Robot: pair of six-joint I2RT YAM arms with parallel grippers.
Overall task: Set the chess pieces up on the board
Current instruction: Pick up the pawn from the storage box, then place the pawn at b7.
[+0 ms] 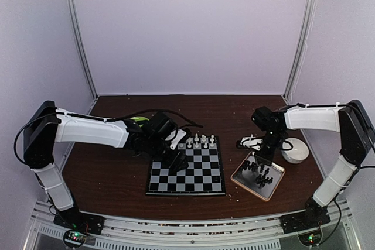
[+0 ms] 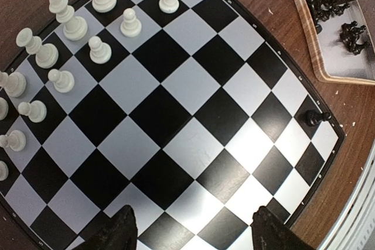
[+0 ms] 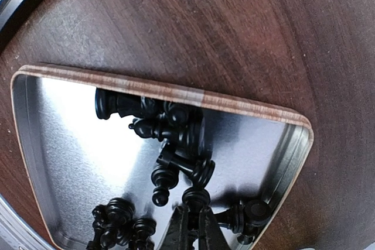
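Left jaws wide, right jaws pinched together.

My white-shelled left arm (image 1: 88,130) stretches from its base in toward the centre, and its black two-finger left gripper (image 2: 196,229) points down with the fingers spread well apart. My white-shelled right arm (image 1: 310,118) folds inward with the elbow high, its black right gripper (image 3: 190,229) aimed down, fingers pressed together.

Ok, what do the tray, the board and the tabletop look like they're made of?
The tray: brushed, shiny metal, mirroring the black pieces, with a tan wood-grain band on its rim. The board: smooth and glossy, glare on its squares; plastic or laminate, can't tell which. The tabletop: dark brown wood grain, lightly scuffed, possibly veneer.
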